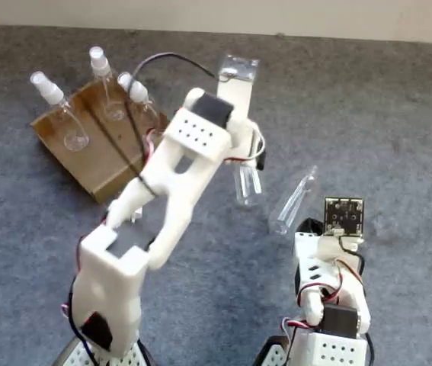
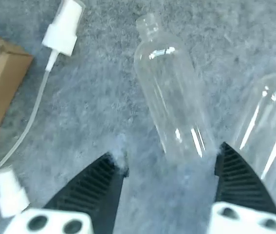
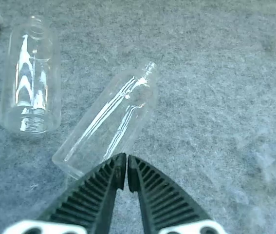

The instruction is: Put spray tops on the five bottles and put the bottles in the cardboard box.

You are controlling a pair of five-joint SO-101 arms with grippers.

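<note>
Clear bottle [image 2: 169, 92] lies base-first within the spread left hand [image 2: 169, 156].

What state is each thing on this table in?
Left gripper: open, empty.
Right gripper: shut, empty.
Cardboard box: open, holding bottles.
Three boxed bottles: upright, spray tops on.
Bottle before left gripper: uncapped.
Other loose bottle: lying, uncapped.
Loose spray tops: lying unattached.

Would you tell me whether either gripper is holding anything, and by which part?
Nothing is held: the left gripper is open near a bottle; the right gripper is shut and empty.
</note>
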